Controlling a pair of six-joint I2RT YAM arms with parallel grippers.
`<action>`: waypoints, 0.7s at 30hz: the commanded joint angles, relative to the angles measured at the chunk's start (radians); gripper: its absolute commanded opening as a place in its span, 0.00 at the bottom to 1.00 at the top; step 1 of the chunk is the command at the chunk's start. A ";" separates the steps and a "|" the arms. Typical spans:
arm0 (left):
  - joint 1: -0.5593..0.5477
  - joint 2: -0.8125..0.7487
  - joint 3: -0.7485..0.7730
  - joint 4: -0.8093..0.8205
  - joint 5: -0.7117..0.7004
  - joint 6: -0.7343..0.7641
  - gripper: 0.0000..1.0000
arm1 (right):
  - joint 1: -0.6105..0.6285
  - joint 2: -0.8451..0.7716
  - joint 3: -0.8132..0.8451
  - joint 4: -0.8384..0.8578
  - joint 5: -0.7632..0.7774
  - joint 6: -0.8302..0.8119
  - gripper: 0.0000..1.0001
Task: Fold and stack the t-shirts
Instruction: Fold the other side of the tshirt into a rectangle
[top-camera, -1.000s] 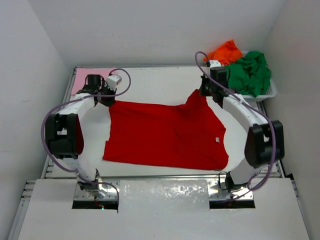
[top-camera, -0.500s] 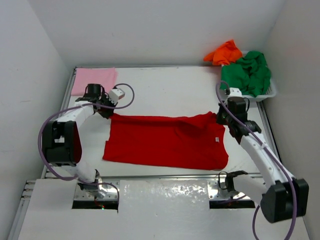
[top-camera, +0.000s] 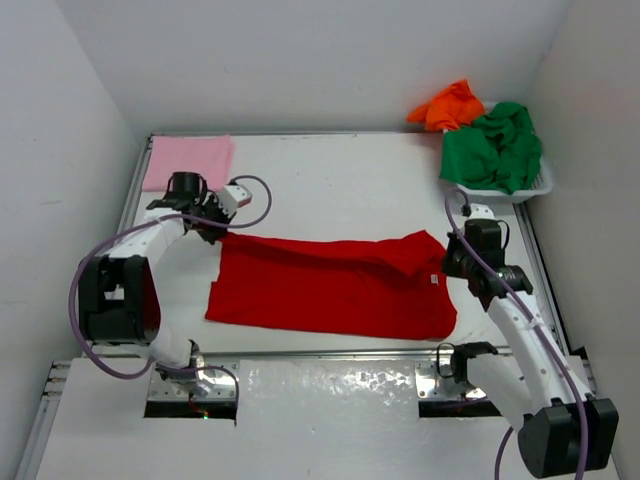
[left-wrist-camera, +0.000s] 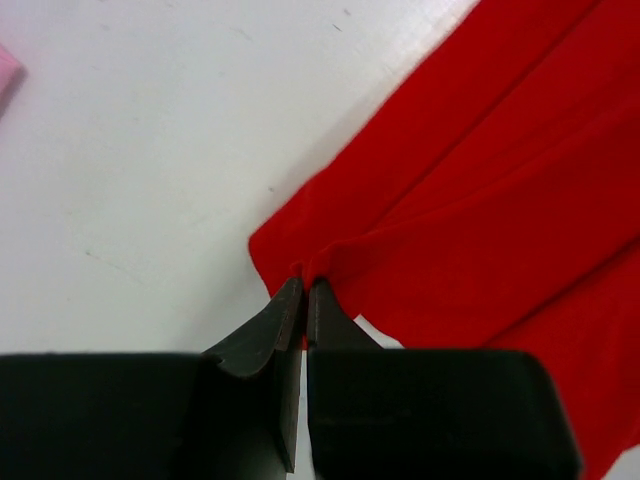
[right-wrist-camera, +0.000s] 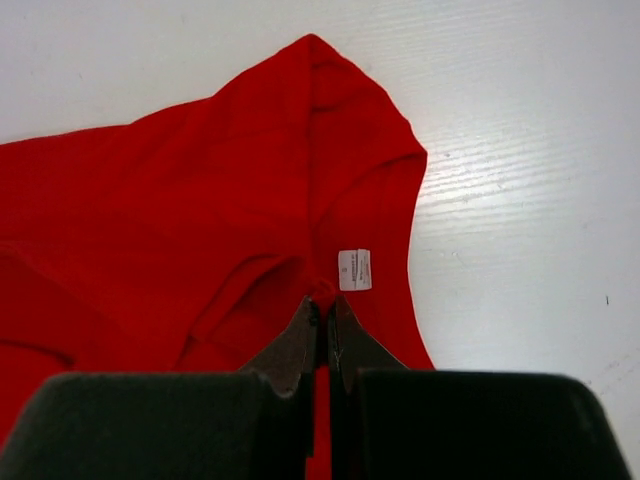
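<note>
Red t-shirt (top-camera: 330, 290): lies flat across the middle of the white table (top-camera: 340, 180); it is a shallower band than a second ago, because its upper edge has come down the frame and now doubles over the half below
Left gripper (top-camera: 213, 228): jaws pressed together on the shirt's upper-left corner; it has slid a little down the frame, away from the pink cloth
Right gripper (top-camera: 452, 265): jaws pinching red cloth at the shirt's right edge; it has swept from the upper right, near the basket (top-camera: 535, 185), down to centre-right
Meaning for the task: the lengthwise fold of the red shirt looks nearly laid; letting go, folding it shorter and stacking it are probably still to come
Pink t-shirt (top-camera: 188, 160): folded flat in the table's upper-left corner, the likely base of the stack
Green t-shirt (top-camera: 495, 150): crumpled in the basket at upper right, with the orange t-shirt (top-camera: 450, 105) bunched at the basket's far side; neither is folded
Left wrist view alone: the fingertips meet on a small gathered pleat at the red corner, creases run toward the upper right, and a sliver of pink shows at the left edge
Right wrist view alone: a small white label (right-wrist-camera: 354, 269) sits just right of the closed fingertips, under a rounded lobe of red cloth
Top view alone: both arms, the shirt's whole outline, and the three other shirts
</note>
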 joint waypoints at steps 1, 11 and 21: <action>-0.005 -0.055 -0.048 -0.067 0.034 0.124 0.01 | -0.004 -0.035 0.000 -0.033 -0.012 -0.006 0.00; 0.006 -0.069 -0.070 -0.297 -0.091 0.366 0.38 | -0.004 -0.070 -0.092 -0.051 -0.034 -0.001 0.00; -0.037 -0.066 0.023 -0.411 -0.162 0.466 0.54 | -0.004 -0.069 -0.115 -0.028 -0.048 0.002 0.00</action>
